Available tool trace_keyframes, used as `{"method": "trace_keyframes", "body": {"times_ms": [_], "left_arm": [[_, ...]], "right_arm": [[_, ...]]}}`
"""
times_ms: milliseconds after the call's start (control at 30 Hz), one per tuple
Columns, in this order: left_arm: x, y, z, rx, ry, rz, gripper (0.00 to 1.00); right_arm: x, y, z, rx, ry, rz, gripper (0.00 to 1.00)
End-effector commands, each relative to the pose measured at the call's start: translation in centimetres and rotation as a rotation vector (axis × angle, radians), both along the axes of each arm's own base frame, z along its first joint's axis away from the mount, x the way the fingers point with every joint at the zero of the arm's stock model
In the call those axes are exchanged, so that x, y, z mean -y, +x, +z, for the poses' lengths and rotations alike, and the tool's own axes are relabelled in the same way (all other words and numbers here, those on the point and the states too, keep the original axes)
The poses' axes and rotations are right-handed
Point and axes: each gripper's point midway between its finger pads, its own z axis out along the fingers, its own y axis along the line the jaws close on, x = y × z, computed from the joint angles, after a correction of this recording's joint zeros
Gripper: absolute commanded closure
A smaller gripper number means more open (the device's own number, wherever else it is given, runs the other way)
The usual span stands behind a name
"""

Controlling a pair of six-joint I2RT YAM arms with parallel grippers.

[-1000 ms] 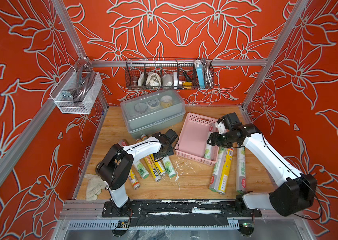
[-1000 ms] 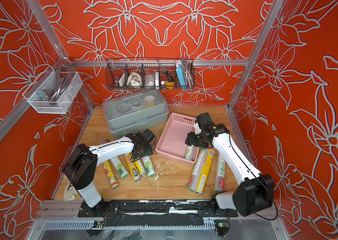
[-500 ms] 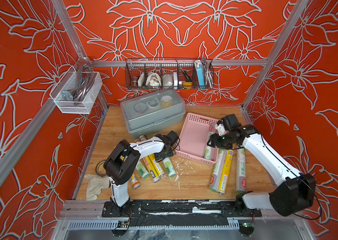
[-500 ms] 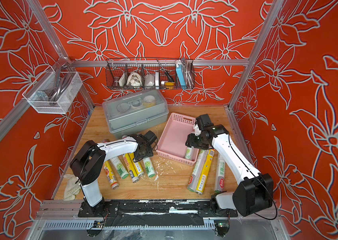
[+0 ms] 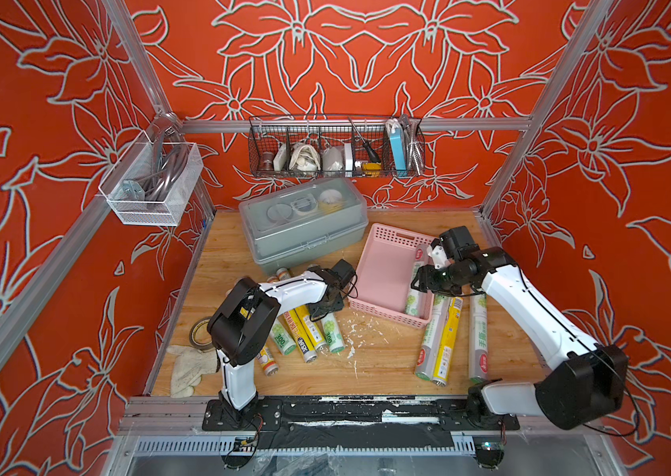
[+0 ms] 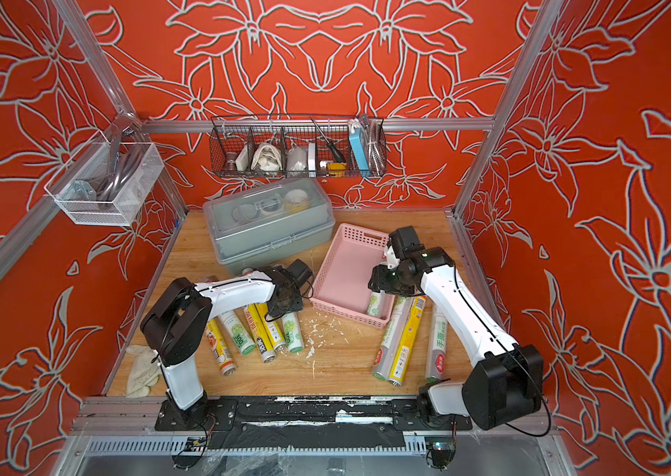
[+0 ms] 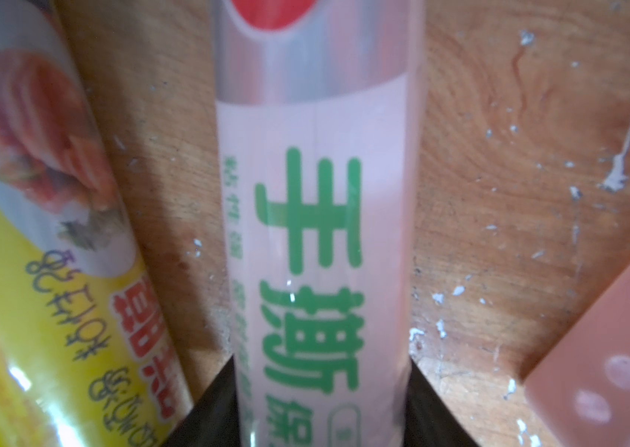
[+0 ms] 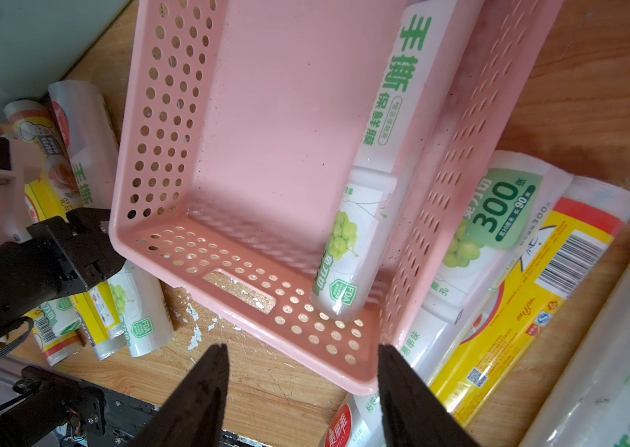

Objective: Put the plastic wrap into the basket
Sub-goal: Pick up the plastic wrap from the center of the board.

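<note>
The pink basket lies mid-table with one white-green plastic wrap roll along its right wall. My left gripper is low at the basket's left side, shut on another white-green plastic wrap roll that lies on the wood. Both fingers press its sides. Several more rolls lie beside it. My right gripper hangs open and empty above the basket's near right corner.
Three long rolls lie on the wood right of the basket. A grey lidded box stands behind it. A tape ring and a glove lie at the left edge. A black wire basket and a white mesh basket hang on the walls.
My left gripper has dropped onto the white-green roll beside the basket and its jaws have narrowed onto it. The right arm has barely moved.
</note>
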Motion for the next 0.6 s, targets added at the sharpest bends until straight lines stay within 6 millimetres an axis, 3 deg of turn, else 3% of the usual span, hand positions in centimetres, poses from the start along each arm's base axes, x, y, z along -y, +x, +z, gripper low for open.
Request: {"method": "trace_keyframes", "body": {"times_ms": [0,233,567], "left_arm": [[-0.1,-0.3,0.6,0.004,-0.012,-0.017,0.53],[0.4,-1.7,3.1,-0.004,-0.079,-0.044,0.58],[-0.7,-2.8,10.2,0.079,-0.106,-0.077,0.59]], "right_arm": [[0.3,-0.5,0.2,0.007,-0.015,-0.002,0.38],[0.3,-0.6,0.1,0.000,-0.019,0.002,0.39],[0.9,-0.3,0.2,0.032,-0.039,-0.012,0.38]]}}
